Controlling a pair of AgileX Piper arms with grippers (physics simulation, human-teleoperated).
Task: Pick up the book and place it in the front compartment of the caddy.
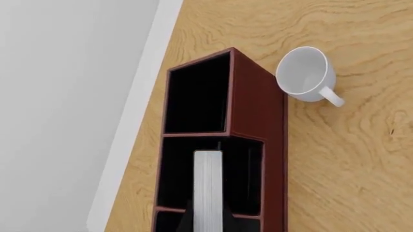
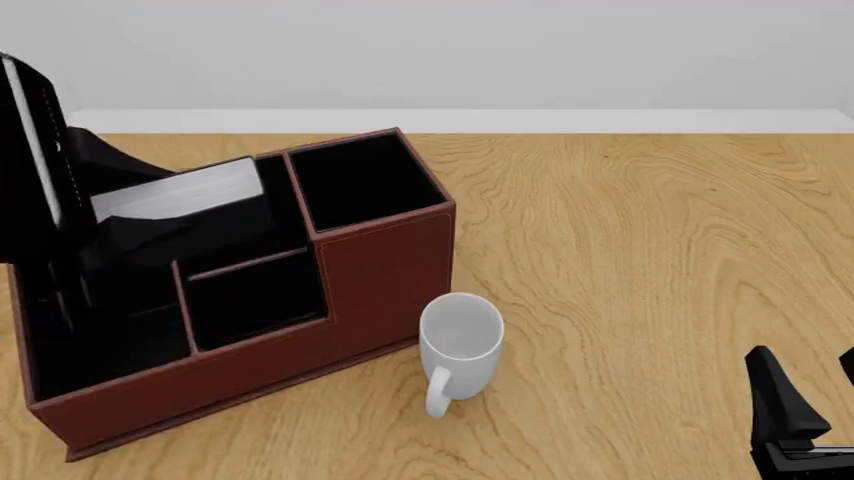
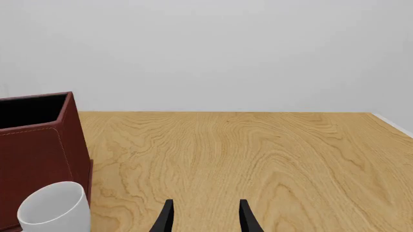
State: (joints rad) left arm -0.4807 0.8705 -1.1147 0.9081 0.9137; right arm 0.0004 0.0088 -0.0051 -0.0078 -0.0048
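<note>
The book point(image 1: 208, 186), black with white page edges, is held in the air above the reddish-brown caddy point(image 1: 258, 111). My left gripper point(image 1: 208, 220) is shut on the book, a dark finger on each cover. In the front view the book point(image 2: 180, 190) hangs over the caddy's left part, its page edge above the rim and the black left arm point(image 2: 40, 200) over it. My right gripper point(image 3: 206, 218) is open and holds nothing; it hovers low over the table at the near right point(image 2: 805, 420).
A white mug point(image 2: 461, 338) stands on the wooden table just in front of the caddy's right end, handle toward the camera. The caddy's square end slot point(image 2: 360, 180) shows only black lining. The table's far edge meets a white wall.
</note>
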